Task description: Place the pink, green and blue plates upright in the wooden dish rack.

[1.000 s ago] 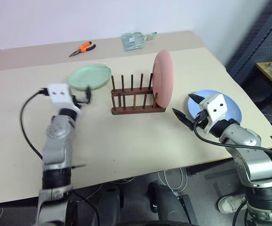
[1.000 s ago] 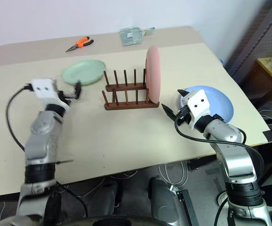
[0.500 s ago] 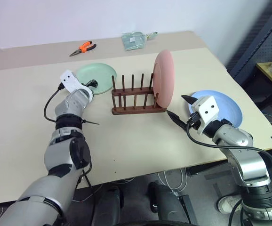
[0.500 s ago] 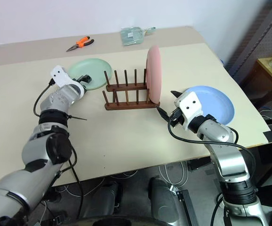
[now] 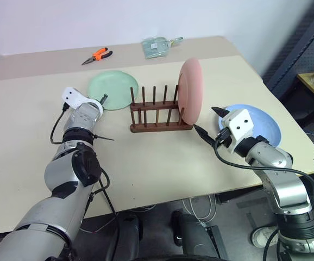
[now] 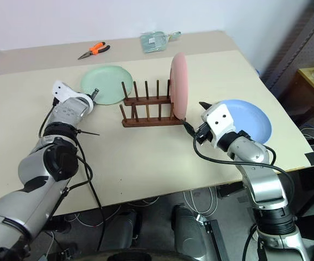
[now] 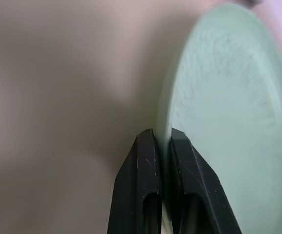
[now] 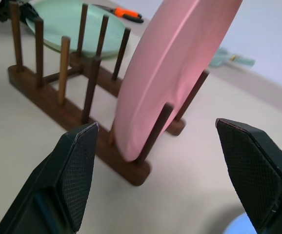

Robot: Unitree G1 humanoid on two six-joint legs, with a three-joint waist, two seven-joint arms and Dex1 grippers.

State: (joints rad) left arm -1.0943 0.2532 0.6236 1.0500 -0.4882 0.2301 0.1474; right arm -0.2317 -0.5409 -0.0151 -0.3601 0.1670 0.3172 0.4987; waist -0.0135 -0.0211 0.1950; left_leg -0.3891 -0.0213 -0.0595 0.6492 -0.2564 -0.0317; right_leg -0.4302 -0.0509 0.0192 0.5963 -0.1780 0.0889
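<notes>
Green plate [image 5: 113,89] lies flat on table [image 5: 146,157], just left of rack [image 5: 158,117], rim touching or nearly touching rack's left end, can't tell which. L gripper [image 5: 101,99] at plate's near-left rim, fingers [image 7: 146,161] pinched narrow on the rim edge: wrist view shows one finger each side of the rim, so it's clamped on green plate. Plate not lifted yet, judging by head views.

Key relation: rack sits right of the held plate, free slots between dowels start at the rack's left end, close to plate. Slots run across the rack's length, so plate prob needs tipping onto its edge, face parallel to pink plate [image 5: 190,91], then lowering between dowels. L arm clearly the nearer one; reaches out fwd, forearm stretched over table, gripper slanting down toward plate.

Pink plate already upright in rack's rightmost slot. Blue plate [image 5: 263,120] flat on table at right, well apart from rack, partly under R arm. R gripper [image 5: 207,124] hangs just right of rack's right end, near pink plate's lower edge, fingers spread wide, holding nothing.

Task approx one third done; green in hand, blue untouched.
</notes>
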